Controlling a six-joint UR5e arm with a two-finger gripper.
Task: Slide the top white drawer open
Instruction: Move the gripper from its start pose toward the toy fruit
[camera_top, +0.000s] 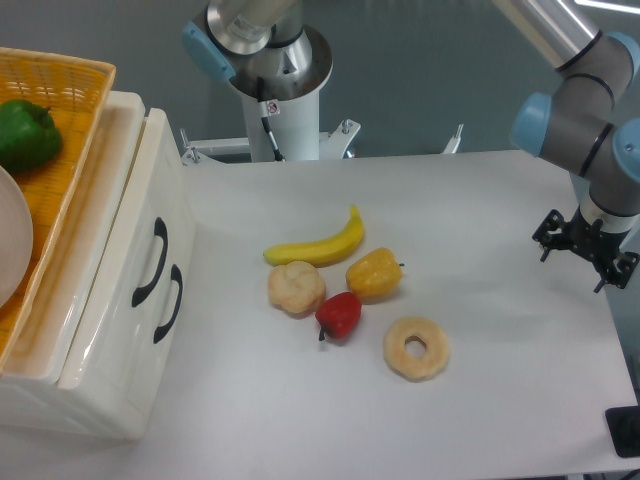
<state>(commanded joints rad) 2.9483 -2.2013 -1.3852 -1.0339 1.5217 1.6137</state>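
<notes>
Camera view, fixed, looking down on a white counter (480, 230). At the left stands a glossy white cabinet (70, 400) with two drawers seen from above and in front. The top white drawer (140, 200) is the upper of the two; its flat front carries one curved black handle (150, 262), and the front stands a little forward of the cabinet body, with a narrow gap visible along its upper edge. Just beside and below it, the lower white drawer (150, 350) bears its own black handle (170, 303). An orange woven basket (60, 90) rests on the cabinet top and holds a green pepper (25, 135); part of a pale round dish (12, 250) lies in it at the left edge of the picture.

Near the centre of the counter lies a cluster of food items: a yellow banana (318, 243), a beige lumpy bun-like piece (295, 287) just below it, a yellow pepper (374, 273) to the right of that piece, a red pepper (339, 315) touching or nearly touching both, and a ring-shaped pastry (416, 348) lower right, slightly apart.

The arm (580, 110) enters from the upper right. Its pincer (585, 250) hangs over the counter's right edge, well apart from the cabinet and from the food; it holds nothing visible, and whether its fingers are spread or pressed together cannot be told at this size. The arm's base column (280, 90) stands behind the counter's far edge.
</notes>
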